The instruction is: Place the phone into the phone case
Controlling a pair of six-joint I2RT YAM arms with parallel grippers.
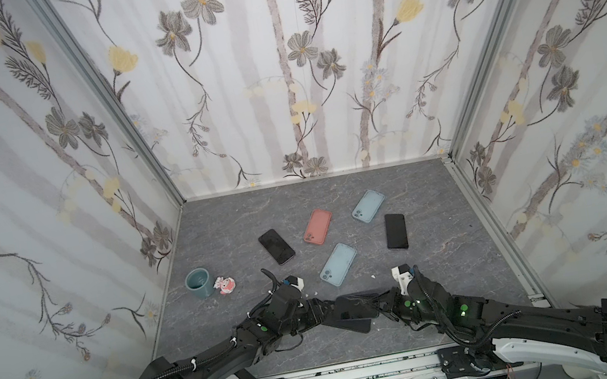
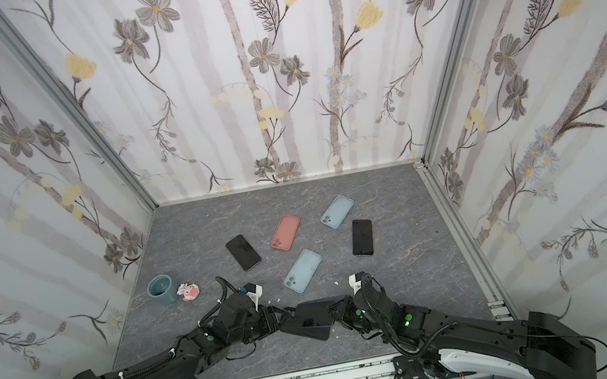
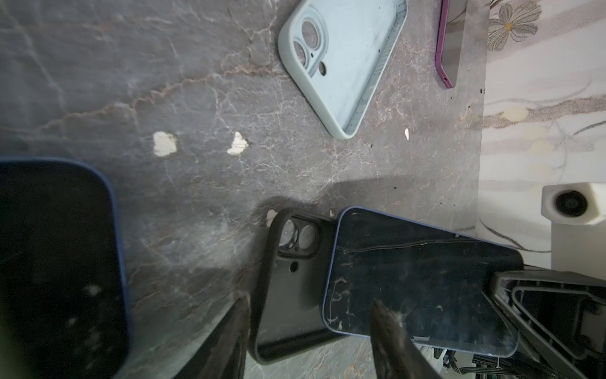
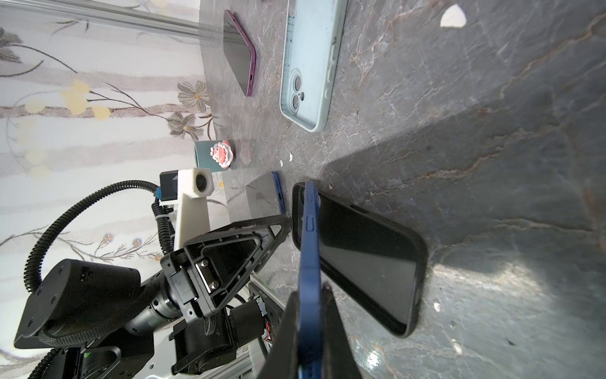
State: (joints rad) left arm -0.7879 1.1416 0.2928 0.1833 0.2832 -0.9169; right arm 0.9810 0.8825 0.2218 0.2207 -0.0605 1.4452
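My right gripper (image 4: pixel 310 288) is shut on one end of a dark phone (image 4: pixel 310 249) with a blue rim, gripping it across its flat faces. The phone hangs tilted just above an empty black phone case (image 4: pixel 370 262), which lies open side up near the table's front edge. In the left wrist view the phone (image 3: pixel 419 279) covers one side of the case (image 3: pixel 288 295). My left gripper (image 3: pixel 310 298) is open, with a finger on each side of the case's near end. Whether the fingers touch the case does not show. In both top views the two grippers meet over the phone (image 1: pixel 357 303) (image 2: pixel 312 311).
Further back lie two light blue cases (image 1: pixel 338 264) (image 1: pixel 369 205), a coral case (image 1: pixel 317 226) and two dark phones (image 1: pixel 276 246) (image 1: pixel 395 231). A teal cup (image 1: pixel 199 283) and a small figurine (image 1: pixel 224 285) stand at the left. Another blue-rimmed phone (image 4: pixel 267 197) lies by my left gripper.
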